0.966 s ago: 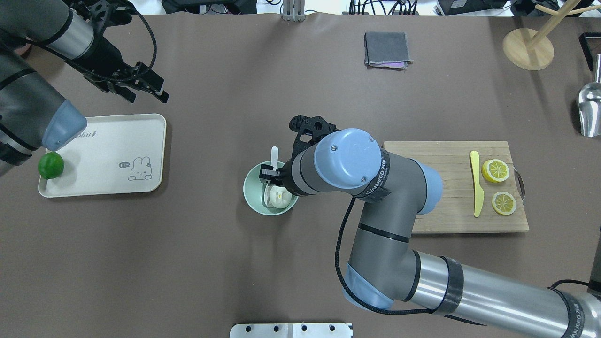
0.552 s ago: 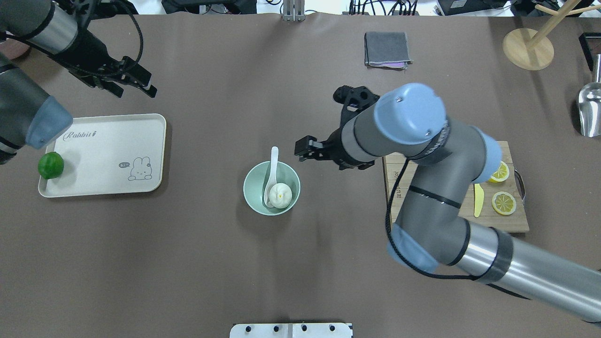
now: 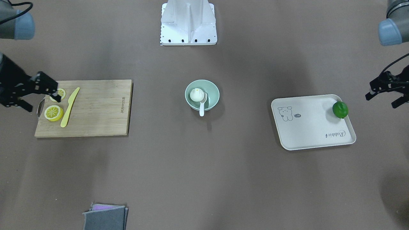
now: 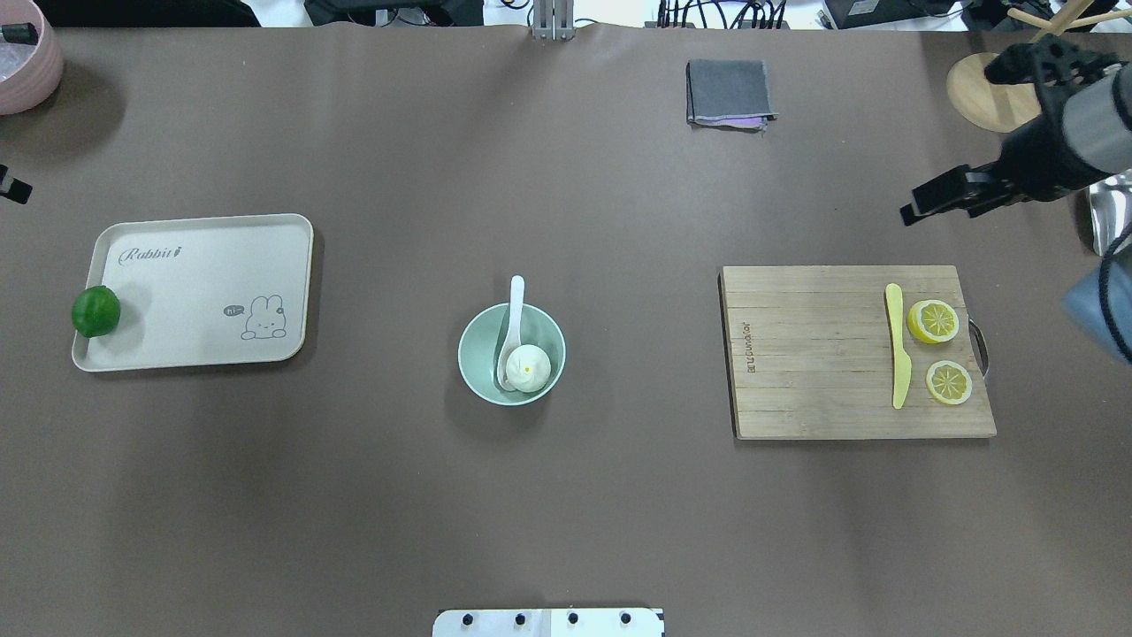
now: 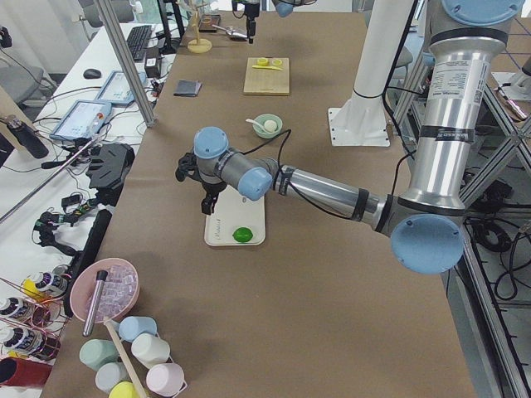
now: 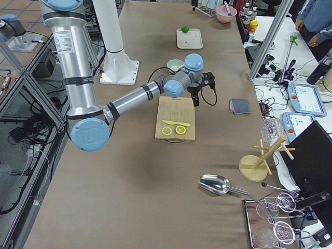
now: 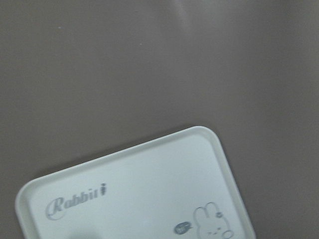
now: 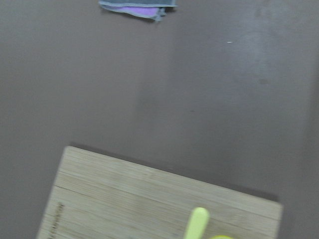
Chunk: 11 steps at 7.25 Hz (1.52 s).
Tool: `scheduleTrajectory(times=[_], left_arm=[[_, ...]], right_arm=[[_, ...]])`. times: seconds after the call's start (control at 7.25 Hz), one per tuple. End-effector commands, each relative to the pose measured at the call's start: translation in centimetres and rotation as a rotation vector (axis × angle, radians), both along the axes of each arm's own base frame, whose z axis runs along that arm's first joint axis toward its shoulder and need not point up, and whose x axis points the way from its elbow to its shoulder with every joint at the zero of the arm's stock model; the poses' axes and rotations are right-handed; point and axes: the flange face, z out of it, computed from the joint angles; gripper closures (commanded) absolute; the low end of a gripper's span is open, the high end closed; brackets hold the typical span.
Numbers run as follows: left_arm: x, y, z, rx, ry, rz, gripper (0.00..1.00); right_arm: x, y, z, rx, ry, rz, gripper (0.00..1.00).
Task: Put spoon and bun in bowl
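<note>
**Step in hand.** The task is judged to be at its close. The spoon (image 4: 512, 323) and the bun (image 4: 528, 367) are both recorded inside the bowl (image 4: 478, 349). The bun is seated on the bowl's floor, against the spoon's scoop. The spoon's handle is leaned on the bowl's rim and projects past it on the side away from the robot.

**Grippers.**
- The right gripper (image 3: 44, 102) is held well apart from the bowl on the robot's right, near the end of the cutting board (image 4: 814, 354) farthest from the bowl. Its fingers are spread and nothing is carried.
- The left gripper (image 3: 381, 99) is held well apart from the bowl on the opposite side, beyond the tray (image 4: 203, 292). Its fingers are likewise spread and nothing is carried.

**Next move.** No further pick appears to be called for. Only a check that the overhanging spoon is stable in the bowl is suggested.

**Containers.**
- Bowl: spoon and bun.
- Tray: one lime (image 4: 95, 310), lodged at the edge farthest from the bowl.
- Cutting board: the knife (image 4: 898, 345) and the lemon slices (image 4: 937, 320), at the end away from the bowl.
</note>
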Motion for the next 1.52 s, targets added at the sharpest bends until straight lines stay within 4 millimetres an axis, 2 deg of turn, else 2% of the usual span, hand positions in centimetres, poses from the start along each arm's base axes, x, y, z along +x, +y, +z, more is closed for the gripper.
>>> scheduleTrajectory(times=[0.0,0.14,0.28,0.41,0.69,0.83,0.97,1.1,1.38], left_arm=[[-3.0,2.9,4.3,0.02,-0.069,0.007,0.02],[-4.0,4.5,6.2,0.017,-0.089,0.016,0.02],[-4.9,4.8,5.8,0.025,-0.101,-0.003,0.02],[-6.3,6.7,8.4,-0.031,-0.113,-0.028,0.02],[-8.3,7.2,9.2,-0.059,-0.111,-0.074,0.02],[-8.9,8.7,10.6,-0.086,-0.104,-0.079,0.02],[-9.4,8.9,10.4,-0.077,-0.114,-0.088,0.02],[-9.4,8.4,11.2,-0.082,-0.157,-0.093,0.02],[-9.8,7.7,10.7,-0.056,-0.203,-0.115,0.02]], right_arm=[[9.7,1.0,10.4,0.061,0.078,-0.049,0.0],[12.4,0.5,15.0,0.067,0.117,-0.067,0.0],[14.8,0.4,17.4,0.093,0.152,-0.076,0.0],[15.7,0.5,18.1,0.093,0.162,-0.071,0.0],[17.9,1.3,19.0,0.065,0.165,-0.032,0.0],[17.9,1.1,19.4,0.063,0.169,-0.033,0.0],[17.9,1.0,19.0,0.066,0.165,-0.026,0.0],[18.8,1.1,18.7,0.076,0.165,-0.008,0.0],[19.2,0.6,18.4,0.073,0.191,0.022,0.0]])
